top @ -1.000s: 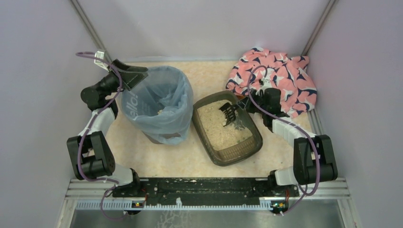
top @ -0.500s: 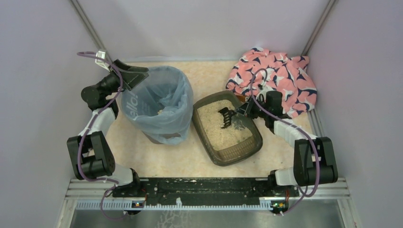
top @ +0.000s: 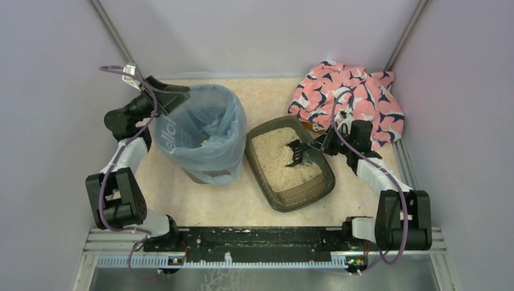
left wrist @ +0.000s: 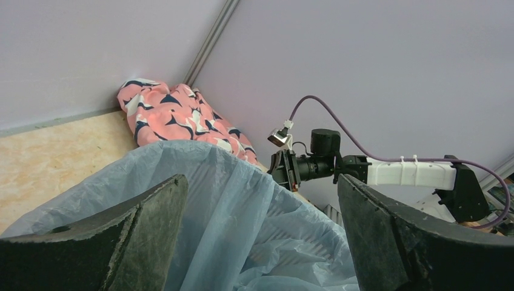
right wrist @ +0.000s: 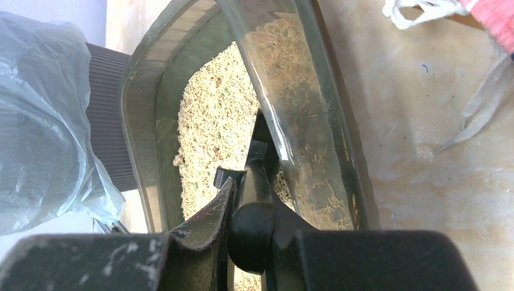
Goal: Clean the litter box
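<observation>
"Litter box (top: 301, 195): where are we finding it?"

"We are seeing it lying on the table (top: 230, 203), right of centre and turned at an angle, just beside the bin (top: 197, 177) lined with the blue bag (top: 182, 142). Beige litter is covering its floor."

"And what are we making of the right gripper (top: 317, 145)?"

"We are watching it reach over the box's far right rim, clamping the handle of the black scoop (top: 296, 151). The scoop's slotted head is hanging over the litter near the middle; whether it is touching the grains, we are not able to tell."

"What are we noting on the left?"

"The left gripper (left wrist: 260, 200) is hovering at the bin's far left edge, spread wide, with the bag's rim showing in the gap. We cannot tell whether it is touching the plastic."

"Anything else?"

"We are seeing a pink patterned cloth (top: 348, 100) lying bunched in the far right corner, just behind the right arm."
</observation>
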`<action>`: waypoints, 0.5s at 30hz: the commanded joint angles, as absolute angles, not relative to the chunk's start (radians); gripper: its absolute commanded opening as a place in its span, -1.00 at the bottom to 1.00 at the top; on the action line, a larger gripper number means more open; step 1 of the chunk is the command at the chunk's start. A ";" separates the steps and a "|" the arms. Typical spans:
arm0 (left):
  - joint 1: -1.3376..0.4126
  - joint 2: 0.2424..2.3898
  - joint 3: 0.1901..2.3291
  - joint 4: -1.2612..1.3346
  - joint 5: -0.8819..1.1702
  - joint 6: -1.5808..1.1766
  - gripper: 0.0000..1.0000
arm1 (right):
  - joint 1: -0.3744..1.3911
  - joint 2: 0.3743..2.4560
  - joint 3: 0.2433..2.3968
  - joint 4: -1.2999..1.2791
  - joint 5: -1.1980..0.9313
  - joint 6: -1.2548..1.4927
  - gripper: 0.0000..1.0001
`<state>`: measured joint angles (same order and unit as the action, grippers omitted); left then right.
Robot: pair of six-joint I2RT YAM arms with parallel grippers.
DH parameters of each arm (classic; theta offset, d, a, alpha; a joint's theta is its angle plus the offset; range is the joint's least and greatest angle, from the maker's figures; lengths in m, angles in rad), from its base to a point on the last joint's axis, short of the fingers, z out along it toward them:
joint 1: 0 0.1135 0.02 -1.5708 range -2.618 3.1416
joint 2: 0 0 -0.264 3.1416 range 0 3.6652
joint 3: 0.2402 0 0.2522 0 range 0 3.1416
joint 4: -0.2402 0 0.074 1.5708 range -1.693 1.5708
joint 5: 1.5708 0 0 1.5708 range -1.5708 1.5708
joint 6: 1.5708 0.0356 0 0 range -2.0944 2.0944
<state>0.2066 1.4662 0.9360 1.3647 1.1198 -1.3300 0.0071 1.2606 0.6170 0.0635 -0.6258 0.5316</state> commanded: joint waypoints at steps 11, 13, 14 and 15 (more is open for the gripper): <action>0.188 1.457 0.945 1.377 1.132 -1.310 0.98 | -0.097 1.161 0.552 0.282 -0.793 0.678 -1.00; 0.187 1.456 0.945 1.376 1.132 -1.310 0.98 | -0.102 1.162 0.531 0.335 -0.805 0.703 -1.00; 0.189 1.457 0.945 1.376 1.132 -1.310 0.98 | -0.104 1.163 0.521 0.358 -0.809 0.708 -1.00; 0.190 1.457 0.944 1.376 1.132 -1.310 0.98 | -0.104 1.166 0.513 0.375 -0.810 0.707 -1.00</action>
